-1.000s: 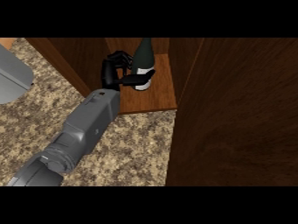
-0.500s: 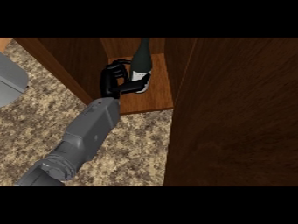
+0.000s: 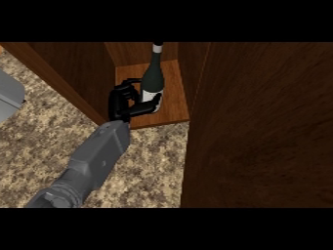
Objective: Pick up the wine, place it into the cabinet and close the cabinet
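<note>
Head view: left hand (image 3: 126, 103) fingers curl round wine (image 3: 152, 84) on cabinet (image 3: 170, 113) shelf; hasty release could topple it.

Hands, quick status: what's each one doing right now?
Left hand: curled round the wine bottle, which stands on the cabinet shelf.
Right hand: not in view.

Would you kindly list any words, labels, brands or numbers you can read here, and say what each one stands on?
None can be read.
The wine bottle, held by the left robot hand inside the cabinet, has a pale label patch, but no lettering shows on it.
</note>
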